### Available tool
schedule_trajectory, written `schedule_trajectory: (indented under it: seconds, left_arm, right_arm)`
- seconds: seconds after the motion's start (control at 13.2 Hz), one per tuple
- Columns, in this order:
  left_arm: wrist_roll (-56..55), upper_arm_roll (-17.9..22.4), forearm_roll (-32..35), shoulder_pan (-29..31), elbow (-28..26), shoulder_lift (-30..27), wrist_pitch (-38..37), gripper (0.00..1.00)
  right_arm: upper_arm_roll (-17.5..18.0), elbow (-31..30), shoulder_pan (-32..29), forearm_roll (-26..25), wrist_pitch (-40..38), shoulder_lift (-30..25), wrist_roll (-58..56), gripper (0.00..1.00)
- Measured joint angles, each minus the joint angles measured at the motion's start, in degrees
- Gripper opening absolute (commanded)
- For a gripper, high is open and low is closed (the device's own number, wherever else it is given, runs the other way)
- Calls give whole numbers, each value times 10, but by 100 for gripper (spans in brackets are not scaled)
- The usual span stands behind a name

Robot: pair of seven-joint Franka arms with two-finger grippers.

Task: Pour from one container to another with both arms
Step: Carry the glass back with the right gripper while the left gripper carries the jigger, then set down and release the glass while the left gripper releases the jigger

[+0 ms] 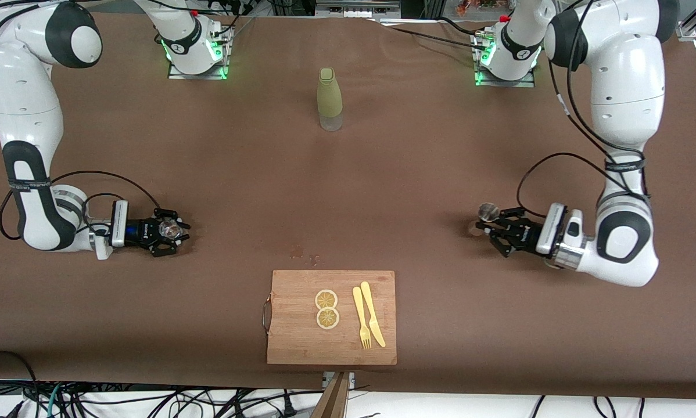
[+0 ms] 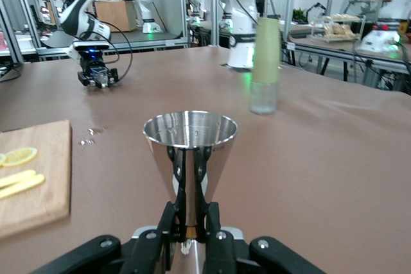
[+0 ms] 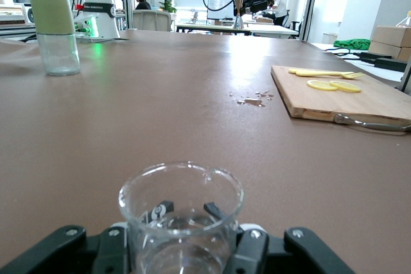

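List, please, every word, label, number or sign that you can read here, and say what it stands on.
Nothing reads for certain.
Pale lettering on the dark forearm bands of the right arm and the left arm: too small to read.
Bottle, cutting board, glass beaker, metal cup: no label shows.

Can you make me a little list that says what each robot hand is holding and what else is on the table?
left gripper: jaws shut on shiny metal cone-shaped cup, toward the left arm's end of the table
right gripper: jaws shut on small clear glass beaker, toward the right arm's end
between the bases: tall pale green bottle, upright
nearest the front camera: wooden cutting board
on the board: two lemon slices, yellow fork, yellow knife
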Motion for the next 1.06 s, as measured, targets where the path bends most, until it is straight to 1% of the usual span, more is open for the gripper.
schedule_trajectory:
  seconds: [0.08,0.15,0.23,0.3,0.46,0.53,0.68,0.91,1.06]
  left_arm:
    - [14,4,10,11,-3,0,-8,0]
    - [27,5,20,24,-7,1,-9,0]
    - [39,6,28,38,-11,6,-9,0]
    - [46,13,31,50,-14,15,-9,0]
    - [57,45,30,64,-12,40,-9,0]
    - [58,54,26,73,-8,51,-9,0]
    - [56,64,-9,86,-3,69,-9,0]
    - [31,90,-83,87,1,86,-9,0]
    - [19,100,-95,87,2,93,-7,0]
  right_arm:
    - [0,0,0,0,0,3,-2,40]
    - [0,0,0,0,0,7,-3,49]
    - [-1,0,0,1,0,10,-4,62]
    - [-2,0,0,3,-1,12,-4,100]
    - [-6,0,0,6,-3,12,-4,100]
    - [-9,1,0,6,-4,12,-4,100]
    - [-26,5,1,6,-12,11,-1,100]
    - [-77,21,0,6,-43,10,31,100]
    - [-112,43,-1,6,-72,5,79,100]
